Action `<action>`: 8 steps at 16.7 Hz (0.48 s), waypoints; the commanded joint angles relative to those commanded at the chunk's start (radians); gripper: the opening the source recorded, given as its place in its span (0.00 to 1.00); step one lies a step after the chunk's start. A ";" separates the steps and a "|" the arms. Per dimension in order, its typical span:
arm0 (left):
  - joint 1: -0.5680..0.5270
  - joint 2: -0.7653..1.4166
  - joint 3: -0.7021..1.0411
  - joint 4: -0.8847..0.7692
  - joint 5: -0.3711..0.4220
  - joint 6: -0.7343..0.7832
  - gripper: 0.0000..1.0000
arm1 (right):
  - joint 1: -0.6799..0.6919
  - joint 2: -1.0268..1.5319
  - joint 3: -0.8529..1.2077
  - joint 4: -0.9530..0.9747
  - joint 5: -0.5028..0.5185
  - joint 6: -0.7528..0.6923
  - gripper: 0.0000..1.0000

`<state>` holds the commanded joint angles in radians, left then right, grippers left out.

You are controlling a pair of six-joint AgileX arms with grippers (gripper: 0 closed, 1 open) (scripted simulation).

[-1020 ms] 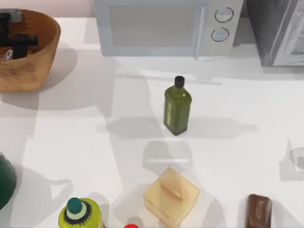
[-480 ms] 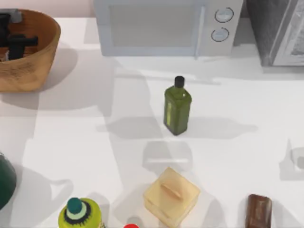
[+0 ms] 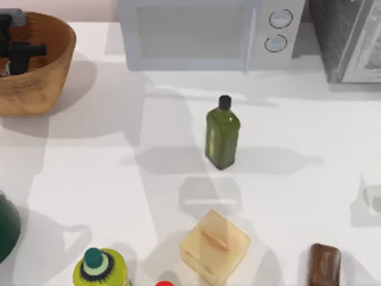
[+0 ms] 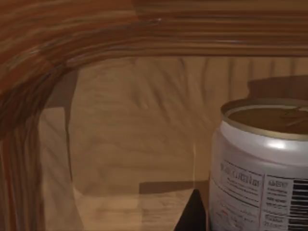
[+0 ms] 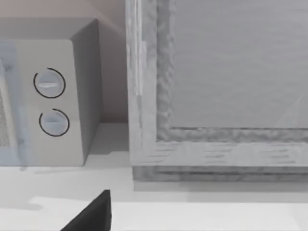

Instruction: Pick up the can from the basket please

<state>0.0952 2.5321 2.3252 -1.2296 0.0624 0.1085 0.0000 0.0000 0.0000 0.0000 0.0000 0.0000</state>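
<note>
Left wrist view, can apparently beside left gripper, inside basket

The can's label print is too blurred to read.

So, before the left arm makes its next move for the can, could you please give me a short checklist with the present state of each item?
1. Left hand is inside the basket: ok.
2. Can stands upright on the basket floor, tan top up: ok.
3. Can is close to the left hand: ok.
4. Can sits between the fingers: cannot tell.
5. Fingers open or shut: cannot tell.
6. Green bottle stands mid-table, well apart from the basket: ok.
</note>
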 joint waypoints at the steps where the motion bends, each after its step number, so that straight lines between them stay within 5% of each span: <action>1: 0.000 -0.028 -0.025 0.015 -0.002 -0.004 0.00 | 0.000 0.000 0.000 0.000 0.000 0.000 1.00; 8: -0.018 -0.465 -0.414 0.242 -0.023 -0.035 0.00 | 0.000 0.000 0.000 0.000 0.000 0.000 1.00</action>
<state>0.0776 2.0667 1.9112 -0.9880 0.0397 0.0736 0.0000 0.0000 0.0000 0.0000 0.0000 0.0000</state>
